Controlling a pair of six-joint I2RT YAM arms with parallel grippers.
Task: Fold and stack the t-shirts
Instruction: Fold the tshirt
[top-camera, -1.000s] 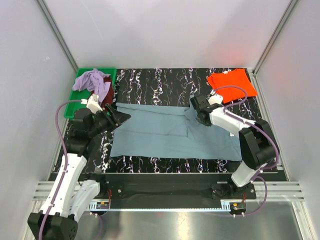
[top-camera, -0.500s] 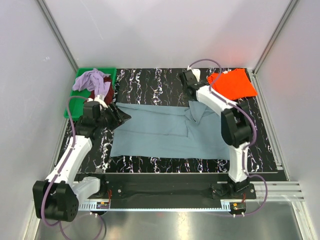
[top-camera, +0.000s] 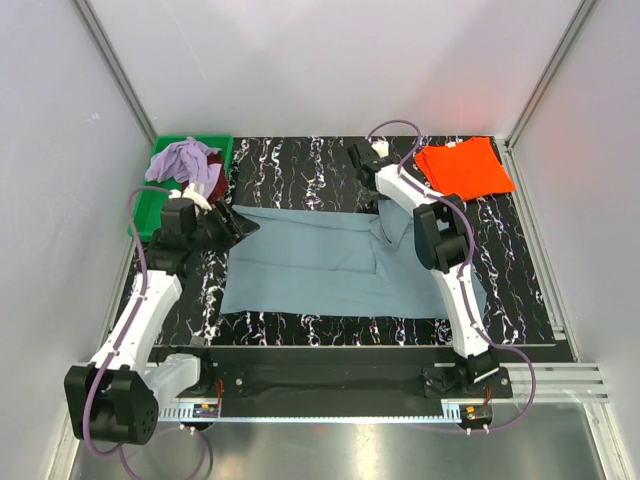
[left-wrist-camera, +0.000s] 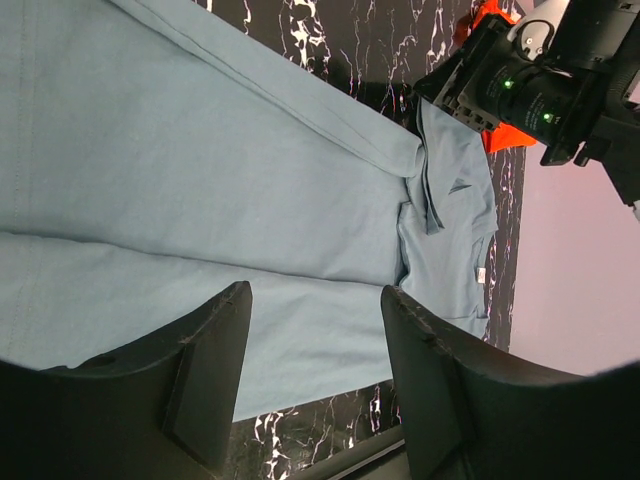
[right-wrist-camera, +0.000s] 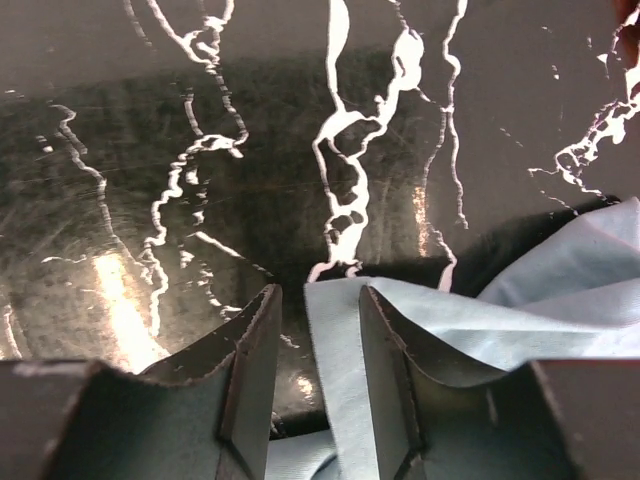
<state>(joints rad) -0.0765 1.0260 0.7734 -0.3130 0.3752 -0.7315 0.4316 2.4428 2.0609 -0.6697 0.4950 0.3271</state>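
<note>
Held left hand wide, nothing gripped, well above left edge of blue-grey t-shirt. Held right hand narrower, fingers parted, strip of same shirt under gap, not clamped. Found shirt spread flat mid-counter, rumpled at far edge by right hand. Noted small pale label near neck, unreadable. Saw orange t-shirt folded at far right; lavender t-shirt and maroon t-shirt heaped in green tray. Stretched right arm far forward; bent left arm at elbow.

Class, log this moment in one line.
blue shirt: spread | orange shirt: folded, back right | left fingers: open above blue shirt | right fingers: open at its edge
</note>
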